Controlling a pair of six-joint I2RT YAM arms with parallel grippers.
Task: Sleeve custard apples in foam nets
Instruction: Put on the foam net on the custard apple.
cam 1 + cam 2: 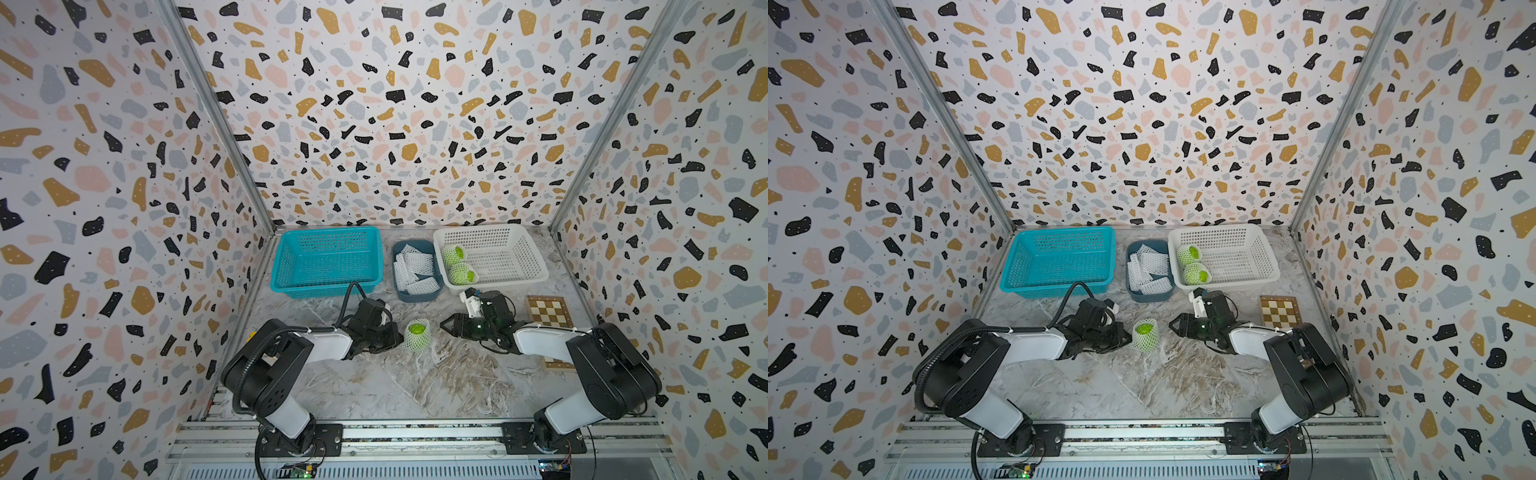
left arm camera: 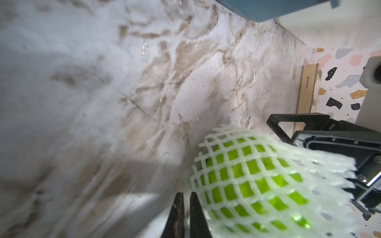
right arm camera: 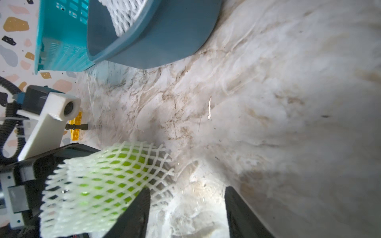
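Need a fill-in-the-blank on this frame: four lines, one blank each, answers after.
1. The white basket holds ___ netted apples.
2. The third netted apple sits outside the baskets, on the ___.
3. The right gripper is ___, with nothing between its jaws.
4. The teal basket is ___.

Missing words: two; table; open; empty.

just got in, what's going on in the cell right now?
Two arms are sleeving custard apples. Two netted ones sit in the white basket. A third netted apple sits on the table between the grippers: the right gripper is open beside it, the left gripper has fingers nearly together at the net's edge. Spare foam nets fill the blue bin.
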